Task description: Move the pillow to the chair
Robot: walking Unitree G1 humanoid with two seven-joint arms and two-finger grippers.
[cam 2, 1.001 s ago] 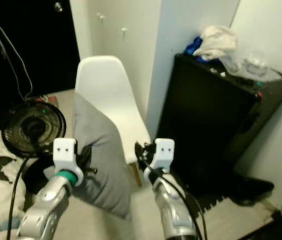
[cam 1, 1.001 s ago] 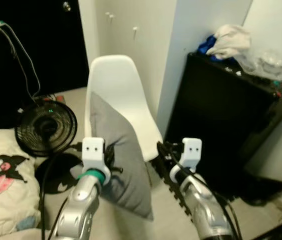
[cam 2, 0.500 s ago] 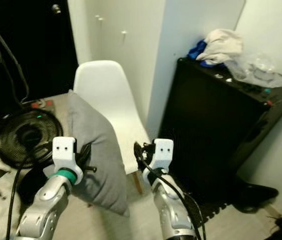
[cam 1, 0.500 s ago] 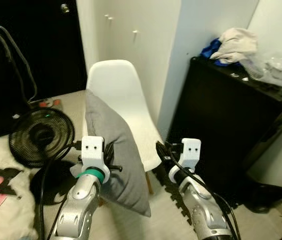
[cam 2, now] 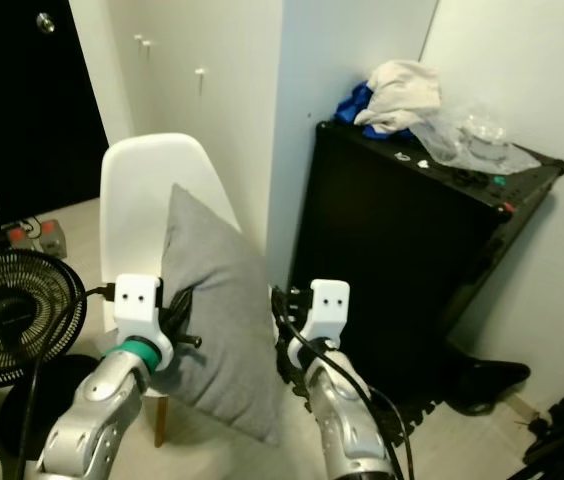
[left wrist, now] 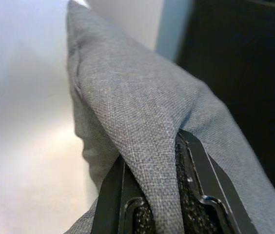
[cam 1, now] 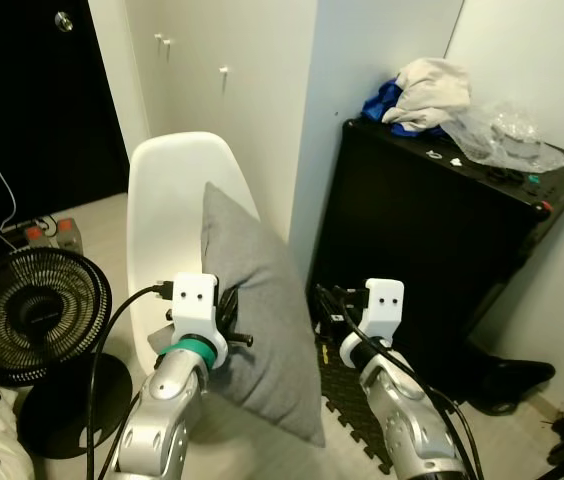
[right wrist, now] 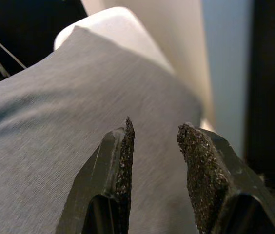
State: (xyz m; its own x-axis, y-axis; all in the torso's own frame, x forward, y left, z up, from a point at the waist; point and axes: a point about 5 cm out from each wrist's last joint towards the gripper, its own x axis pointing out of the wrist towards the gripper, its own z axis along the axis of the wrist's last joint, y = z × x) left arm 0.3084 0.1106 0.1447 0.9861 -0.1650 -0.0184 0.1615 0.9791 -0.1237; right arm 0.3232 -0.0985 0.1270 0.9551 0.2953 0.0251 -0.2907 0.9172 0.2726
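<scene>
1. One white chair (cam 1: 167, 215) stands just beyond the fingers; its seat looks bare, so the delivery is not yet done
2. One grey pillow (cam 1: 257, 300) hangs upright in the air in front of the chair, a fold of it pinched between the fingers of the left gripper (left wrist: 159, 195), which are closed tight on the cloth
3. What is left, I judge: carry it over the seat and let go
4. One right gripper (right wrist: 154, 146), fingers slightly parted and empty, beside the pillow's face
</scene>
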